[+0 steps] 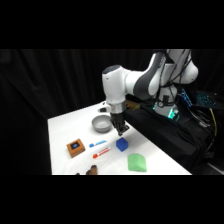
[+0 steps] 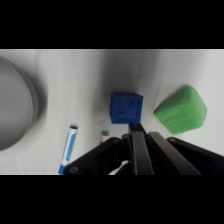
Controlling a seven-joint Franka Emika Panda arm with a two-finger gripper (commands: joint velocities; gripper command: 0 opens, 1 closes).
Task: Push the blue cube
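End effector (image 1: 122,131) just above blue cube (image 1: 122,145); green wedge (image 1: 136,162) near.

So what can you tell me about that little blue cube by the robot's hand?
The small deep-blue cube has matte faces that look like foam or painted wood. It sits flat on the white table, between the grey bowl and the green wedge. The hand hangs right beside it; whether they touch is unclear.

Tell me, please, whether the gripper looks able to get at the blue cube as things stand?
Probably yes. The gripper hangs just above and behind the blue cube, with nothing between them in the wrist view. The green wedge and the grey bowl stand apart from the cube.
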